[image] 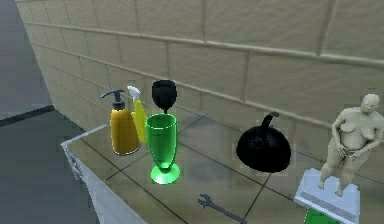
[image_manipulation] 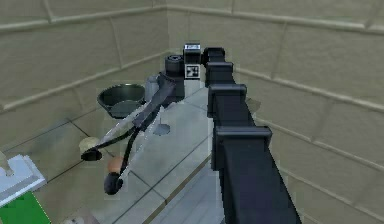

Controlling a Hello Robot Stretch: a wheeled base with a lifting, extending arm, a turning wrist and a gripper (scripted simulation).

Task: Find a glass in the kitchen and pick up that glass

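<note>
Dark and thin-fingered, the gripper (image_manipulation: 108, 165) lay at the middle left of the arm side view, its fingers (image_manipulation: 133, 123) slanting toward the lower left over the pale tabletop (image_manipulation: 190, 150). Whether it held anything could not be told. Its arm (image_manipulation: 240, 150) rose as a black bar from the bottom edge, with two white marked squares (image_manipulation: 191, 60) at its far end. Up and left of the gripper's body sat a grey-green bowl (image_manipulation: 122, 98).

In the forward view the green glass (image: 162, 148) stood upright at lower centre-left on the same tiled top, a dark goblet (image: 164, 96) just behind it and a yellow pump bottle (image: 124, 128) to its left. A black kettle (image: 264, 150) sat right of centre, a pale statue (image: 352, 135) at the right edge, and a wrench (image: 222, 205) (small, grey) near the bottom.
</note>
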